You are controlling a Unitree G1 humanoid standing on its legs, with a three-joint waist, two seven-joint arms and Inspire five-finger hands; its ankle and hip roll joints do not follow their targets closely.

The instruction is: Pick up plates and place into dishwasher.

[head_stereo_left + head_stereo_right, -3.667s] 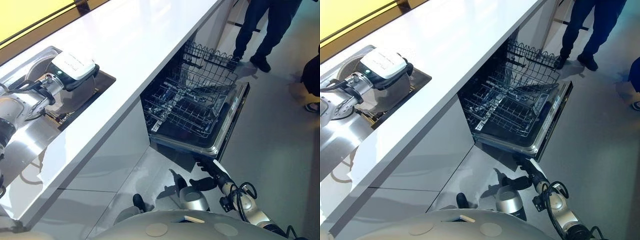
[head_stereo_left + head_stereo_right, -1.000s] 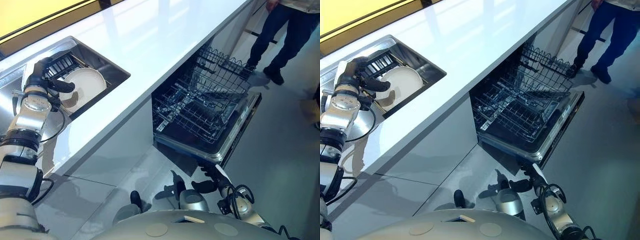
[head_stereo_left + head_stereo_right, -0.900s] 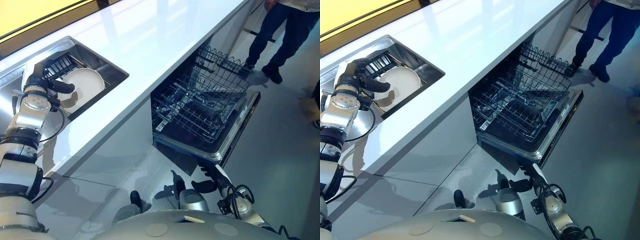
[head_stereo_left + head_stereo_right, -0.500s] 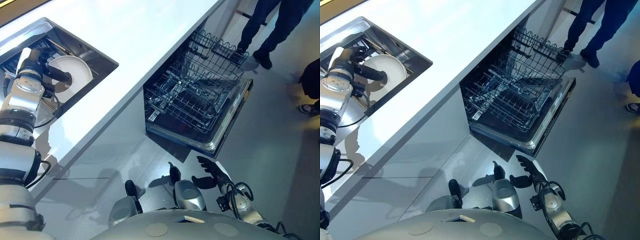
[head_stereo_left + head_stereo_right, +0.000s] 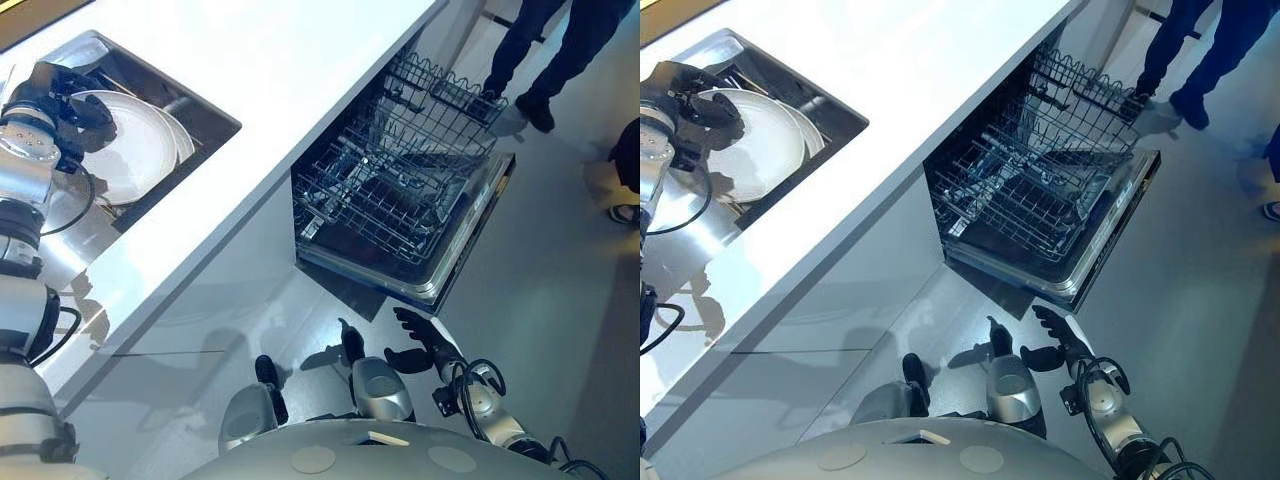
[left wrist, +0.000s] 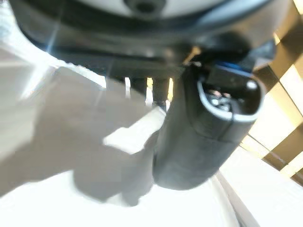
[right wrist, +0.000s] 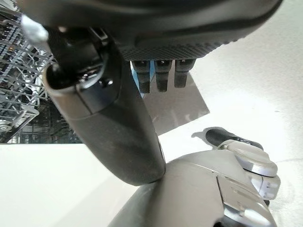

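My left hand (image 5: 52, 92) is over the sink (image 5: 172, 86) with its fingers and thumb curled over the rim of a white plate (image 5: 125, 148), which it holds tilted. In the left wrist view the thumb (image 6: 201, 137) lies across the plate's white face (image 6: 156, 208). A second white plate (image 5: 182, 140) shows just behind the held one. The dishwasher (image 5: 470, 250) stands open under the counter, its wire lower rack (image 5: 385, 200) pulled out over the door. My right hand (image 5: 415, 345) hangs low near the floor, fingers spread and holding nothing; its thumb (image 7: 111, 132) shows in its wrist view.
The white counter (image 5: 290, 60) runs between the sink and the dishwasher. An upper wire rack (image 5: 440, 100) sits behind the lower one. A person's legs (image 5: 545, 50) stand beyond the dishwasher, and another person's foot (image 5: 622, 212) is at the right edge.
My left hand has raised and tilted the top plate, so it looks larger and a second plate shows behind it. The camera has shifted slightly. The right hand stays low.
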